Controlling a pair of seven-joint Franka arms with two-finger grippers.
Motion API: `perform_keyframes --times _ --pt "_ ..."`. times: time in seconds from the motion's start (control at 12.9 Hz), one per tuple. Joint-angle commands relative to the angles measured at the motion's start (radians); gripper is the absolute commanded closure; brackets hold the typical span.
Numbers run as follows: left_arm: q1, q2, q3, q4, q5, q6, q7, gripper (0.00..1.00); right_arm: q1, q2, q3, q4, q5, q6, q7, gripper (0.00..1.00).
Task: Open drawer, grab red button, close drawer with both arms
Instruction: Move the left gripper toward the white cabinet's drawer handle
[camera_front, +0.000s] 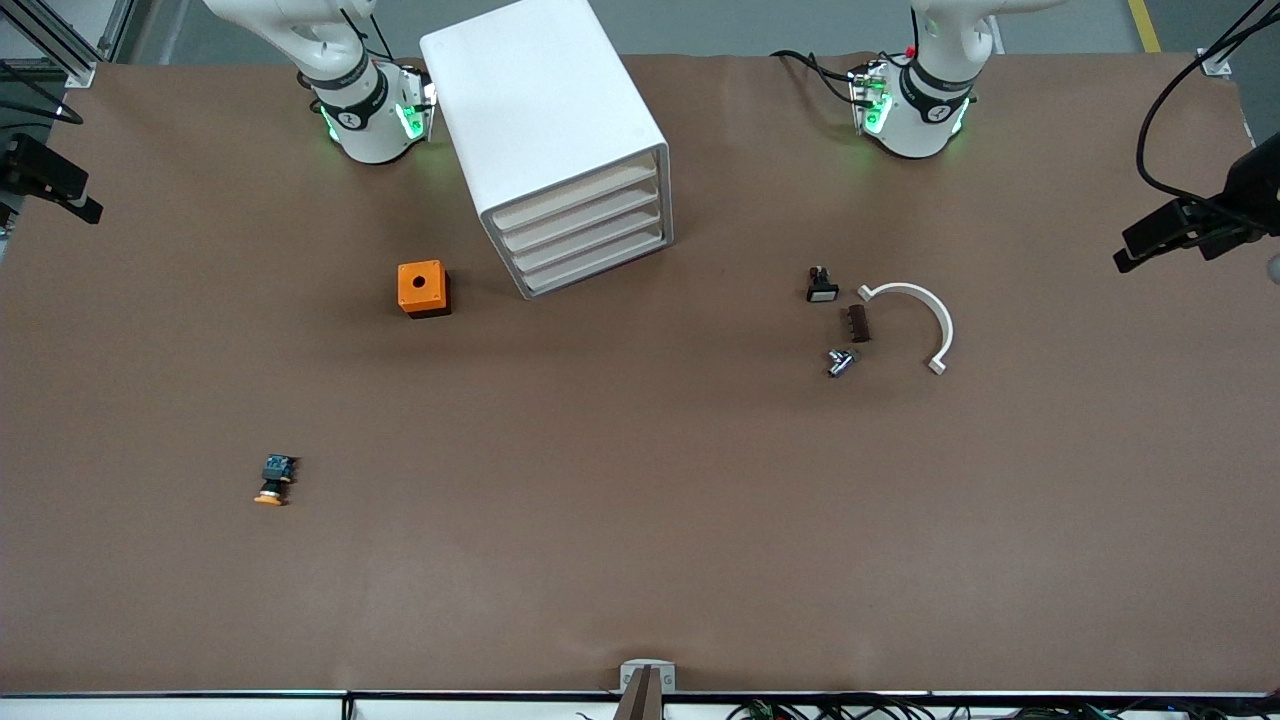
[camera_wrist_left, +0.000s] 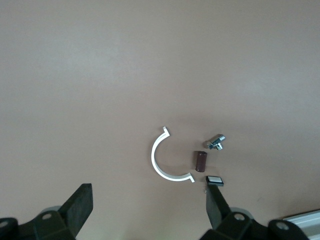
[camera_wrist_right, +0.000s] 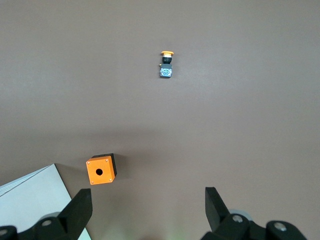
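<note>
The white drawer cabinet (camera_front: 545, 120) stands at the robots' edge of the table, between the two bases. Its four drawers (camera_front: 585, 235) are all shut. The red-capped button is hidden. The right arm (camera_front: 365, 115) and the left arm (camera_front: 915, 100) are raised, away from their bases. My right gripper (camera_wrist_right: 148, 210) is open and empty, high over bare table beside the cabinet's corner (camera_wrist_right: 35, 200). My left gripper (camera_wrist_left: 148, 207) is open and empty, high over bare table near a cluster of small parts.
An orange box with a hole (camera_front: 422, 288) (camera_wrist_right: 101, 170) sits beside the cabinet. A yellow-orange-capped button (camera_front: 273, 482) (camera_wrist_right: 166, 65) lies nearer the front camera. Toward the left arm's end lie a white half-ring (camera_front: 915, 320) (camera_wrist_left: 162, 160), a brown piece (camera_front: 857, 323), a metal part (camera_front: 840, 361) and a black-and-white part (camera_front: 822, 287).
</note>
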Motion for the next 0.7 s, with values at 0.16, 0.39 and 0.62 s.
perform_keyframes --times 0.16,0.39,0.62 --pt "0.031 0.106 -0.003 0.008 0.012 -0.004 0.018 0.00 -0.025 -0.017 0.016 -0.006 -0.009 -0.008 -0.011 0.00" --pt "0.017 0.197 -0.009 0.007 0.009 0.019 -0.001 0.00 -0.025 -0.017 0.016 -0.006 -0.009 -0.008 -0.011 0.00" --pt "-0.035 0.275 -0.041 0.008 0.015 0.025 -0.043 0.00 -0.025 -0.017 0.014 -0.006 -0.009 -0.008 -0.011 0.00"
